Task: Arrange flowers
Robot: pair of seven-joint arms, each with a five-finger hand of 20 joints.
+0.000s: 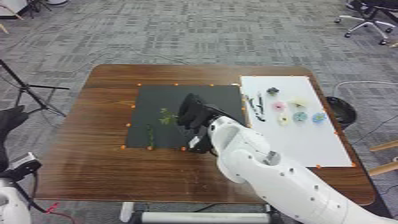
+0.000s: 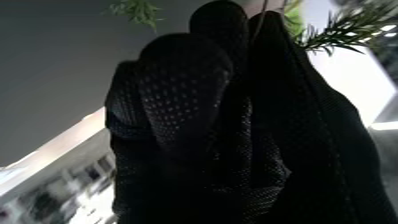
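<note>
The right hand (image 1: 193, 112) is closed narrow over the dark mat (image 1: 164, 95), its thumb and fingers seeming to pinch a thin stem (image 2: 262, 21) near their tips. Leafy greenery (image 2: 345, 31) shows just beside the thumb. The stem looks light and springy, likely to roll or twist in dotted glove fabric, so a firm pinch low on the bare part should serve better than one among the leaves. A green sprig (image 1: 167, 116) lies on the mat just left of the hand; its needles probably bend easily. To the hand's right, on the white board (image 1: 306, 145), the pink flower (image 1: 278, 106) and blue flower (image 1: 318, 117) look soft-petalled and easily crushed: best taken below the head.
</note>
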